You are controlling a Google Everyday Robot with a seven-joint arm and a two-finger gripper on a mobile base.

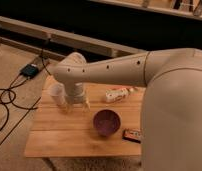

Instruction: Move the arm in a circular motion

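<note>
**A:** What is seen to fill most of the view?

**B:** A large cream-white robot arm (pixel 116 70) of thick, smooth tubular segments dotted with small dark screw holes. Its bulky rounded joint is seen at the right edge. From there a long segment is stretched leftward over the far half of the counter and ends in a rounded wrist that is turned downward.

**A:** And the next largest thing?

**B:** A rectangular counter (pixel 59 135) of light wooden planks is set on pale beige carpet (pixel 9 150). A long pale ledge (pixel 79 40) is seen running along the dark background behind it.

**A:** What is carried on the counter?

**B:** A round purple bowl (pixel 106 122) is placed upright near the middle. A small white cup (pixel 57 94) is stood near the far left corner. A white oblong packet (pixel 117 95) with a red mark is laid on its side beyond the bowl. A small dark flat item (pixel 132 135) with an orange label is laid just right of the bowl, by the near edge.

**A:** Where is the pincer found?

**B:** The small pronged pincer (pixel 77 106) is hung below the wrist, pointed down, well above the counter. It is just beside the cup and apart from the bowl. Nothing is seen to be held in it. It is partly open.

**A:** Anything smaller?

**B:** Thin black cables (pixel 9 97) are trailed across the carpet at the left, near a small dark box (pixel 30 70).
</note>
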